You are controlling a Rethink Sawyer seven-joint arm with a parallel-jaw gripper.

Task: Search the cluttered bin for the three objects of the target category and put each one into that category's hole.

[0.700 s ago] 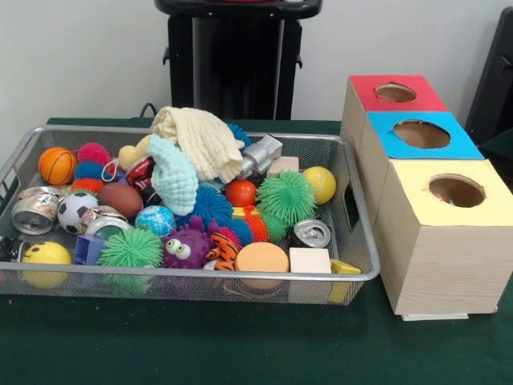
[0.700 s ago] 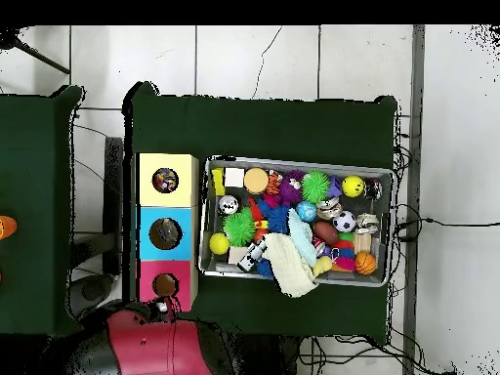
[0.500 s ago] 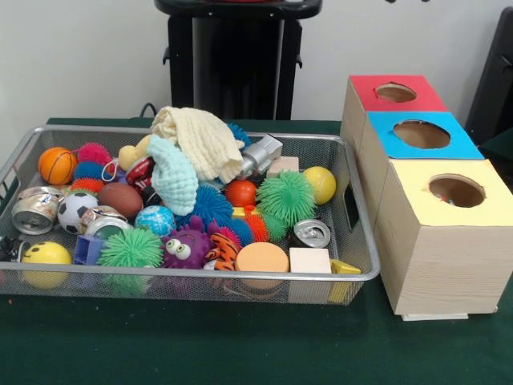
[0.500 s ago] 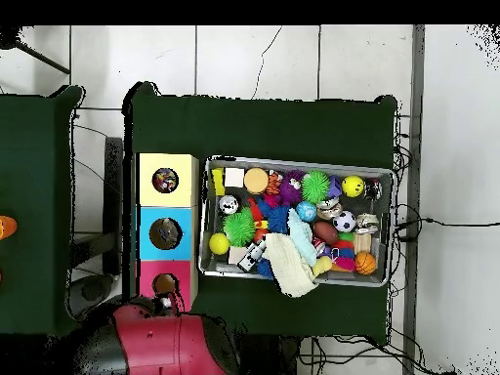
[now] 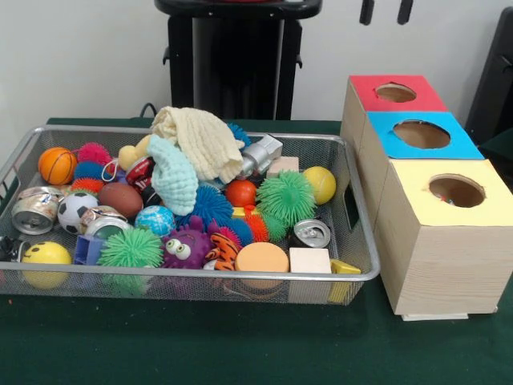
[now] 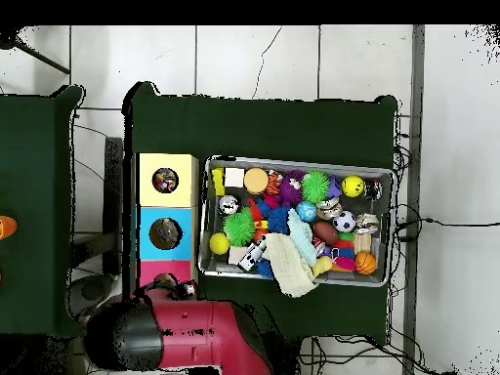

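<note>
The wire mesh bin (image 5: 192, 273) sits left of centre, full of toys; it also shows in the overhead view (image 6: 293, 162). The orange tiger-striped toy (image 5: 224, 251) lies near the bin's front rim beside a purple googly-eyed toy (image 5: 186, 247); it shows in the overhead view (image 6: 274, 183) too. My gripper (image 5: 385, 11) shows only as two black fingertips at the top edge, above the red box (image 5: 397, 95). They stand apart with nothing between them. In the overhead view my red arm (image 6: 195, 337) covers part of the red box (image 6: 156, 276).
A blue box (image 5: 422, 135) and a yellow box (image 5: 457, 192) stand in a row with the red one, each with a round hole on top. Cream and mint cloths (image 5: 192, 148) lie over the toys at the bin's back. Spiky balls, cans and wooden blocks fill the bin.
The gripper's fingertips have come down into the front view at the top edge. In the overhead view the arm has swung right and up over the red box.
</note>
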